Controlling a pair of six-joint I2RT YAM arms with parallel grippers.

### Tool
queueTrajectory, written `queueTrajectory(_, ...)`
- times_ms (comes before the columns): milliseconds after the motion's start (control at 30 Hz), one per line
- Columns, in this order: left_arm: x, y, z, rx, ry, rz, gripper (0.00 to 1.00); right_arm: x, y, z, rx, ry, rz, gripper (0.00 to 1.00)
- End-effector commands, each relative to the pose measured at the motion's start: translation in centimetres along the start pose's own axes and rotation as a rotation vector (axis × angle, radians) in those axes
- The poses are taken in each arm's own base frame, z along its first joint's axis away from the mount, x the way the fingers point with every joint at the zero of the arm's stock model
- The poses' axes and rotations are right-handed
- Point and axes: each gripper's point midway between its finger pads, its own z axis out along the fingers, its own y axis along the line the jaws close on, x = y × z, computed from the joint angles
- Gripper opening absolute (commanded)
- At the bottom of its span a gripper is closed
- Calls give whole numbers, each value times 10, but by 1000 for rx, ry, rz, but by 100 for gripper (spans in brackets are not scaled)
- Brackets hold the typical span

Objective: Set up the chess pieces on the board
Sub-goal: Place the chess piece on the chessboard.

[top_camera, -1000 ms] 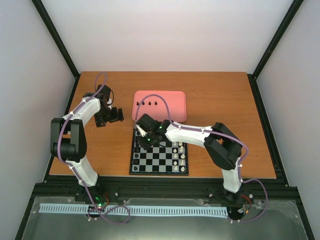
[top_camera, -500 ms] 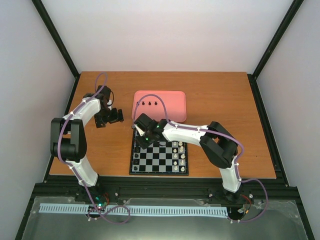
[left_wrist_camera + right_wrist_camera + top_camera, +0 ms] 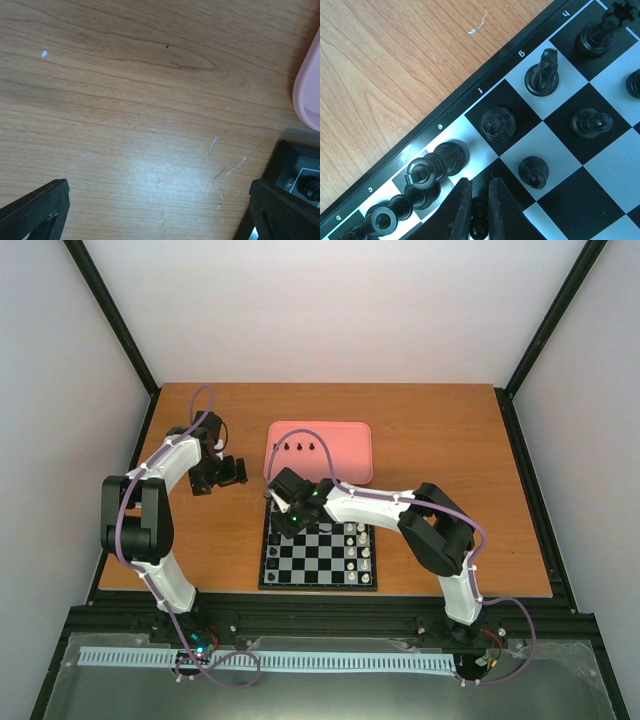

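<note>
While the right fingers (image 3: 457,212) sat almost closed on a black pawn (image 3: 479,225) at the bottom edge of the wrist view, the step in hand looked like seating it on the chessboard (image 3: 460,107) beside the standing pawns (image 3: 534,172). The next move would call for parting them and lifting straight up, clear of those neighbours; the left fingers (image 3: 35,207) stood wide open over the worktop (image 3: 150,100).

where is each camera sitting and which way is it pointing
Top external: above and behind the bases, looking down on the table, left arm, right arm, board and pink tray.
Left wrist: on the left arm, facing down at bare wood; its spread fingers show at the bottom corners.
Right wrist: over the board's edge, its fingers closed on a black piece.
Shared: left wrist and top both catch the pink tray and board corner.
</note>
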Motion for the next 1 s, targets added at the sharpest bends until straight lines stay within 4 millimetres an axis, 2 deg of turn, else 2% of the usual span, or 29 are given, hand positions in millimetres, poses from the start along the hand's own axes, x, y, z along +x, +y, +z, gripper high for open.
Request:
queueTrajectory(0, -6, 0, -10, 4, -40, 16, 100, -1, -3, 6, 11, 9, -7, 13)
queueTrajectory(600, -6, 1, -9, 1, -38, 17, 100, 1, -3, 3, 15, 11, -18, 18)
queueTrajectory(733, -6, 1, -9, 1, -39, 18, 100, -3, 0, -5, 4, -7, -32, 22)
queueTrajectory(967, -7, 0, -11, 2, -42, 16, 100, -19, -6, -37, 62, -67, -34, 32)
